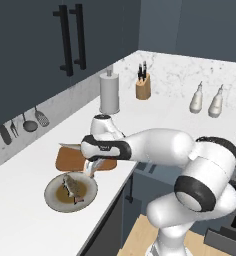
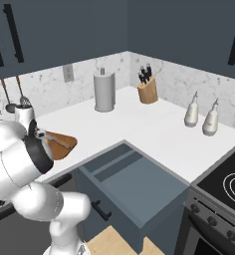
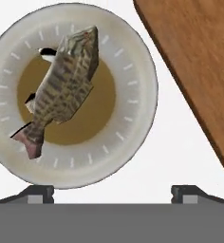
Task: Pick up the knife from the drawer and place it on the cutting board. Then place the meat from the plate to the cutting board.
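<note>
Lying on the plate (image 3: pixel 133 71) is the meat (image 3: pixel 61 85) (fish-shaped, striped brown-grey, with a pinkish tail), stretched across the brownish centre. The cutting board (image 3: pixel 194 66) sits just beside the plate, a strip of white counter (image 1: pixel 20 200) between them. On the board rests the knife (image 2: pixel 57 140), its wooden handle visible from the right base view. The gripper (image 3: pixel 112 192) hangs above the plate's near rim, its fingers spread wide and empty. The drawer (image 2: pixel 134 184) stands pulled out.
</note>
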Robot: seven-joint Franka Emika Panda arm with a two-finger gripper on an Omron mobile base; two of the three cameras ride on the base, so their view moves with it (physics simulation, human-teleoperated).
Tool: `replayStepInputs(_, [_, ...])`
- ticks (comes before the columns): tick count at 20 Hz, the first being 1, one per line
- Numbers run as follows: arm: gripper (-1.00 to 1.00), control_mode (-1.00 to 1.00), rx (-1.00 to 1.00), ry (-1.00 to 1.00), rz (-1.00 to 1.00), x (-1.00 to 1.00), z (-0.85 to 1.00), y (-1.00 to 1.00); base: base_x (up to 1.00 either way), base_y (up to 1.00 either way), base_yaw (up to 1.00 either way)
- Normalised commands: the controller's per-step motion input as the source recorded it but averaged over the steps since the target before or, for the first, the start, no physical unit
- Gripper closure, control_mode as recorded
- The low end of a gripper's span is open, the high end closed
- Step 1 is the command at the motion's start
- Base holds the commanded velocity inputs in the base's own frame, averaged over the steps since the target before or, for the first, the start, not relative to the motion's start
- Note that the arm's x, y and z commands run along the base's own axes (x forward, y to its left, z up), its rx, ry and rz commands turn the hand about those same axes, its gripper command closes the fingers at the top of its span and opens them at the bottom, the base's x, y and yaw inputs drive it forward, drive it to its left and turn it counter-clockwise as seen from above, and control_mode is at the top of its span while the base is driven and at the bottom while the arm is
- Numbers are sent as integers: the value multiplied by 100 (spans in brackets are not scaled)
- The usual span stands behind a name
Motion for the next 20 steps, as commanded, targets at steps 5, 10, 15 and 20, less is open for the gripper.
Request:
replayStepInputs(5, [-100, -100, 0, 1, -52, -60, 1, 88, 0, 0, 0])
replayStepInputs(10, [-100, -100, -7, 8, -41, 5, 1, 70, 0, 0, 0])
replayStepInputs(15, [-100, -100, -8, 11, -30, 23, -3, 43, 0, 0, 0])
replayStepInputs(20, [-100, -100, -3, 2, -20, 11, -11, 19, 0, 0, 0])
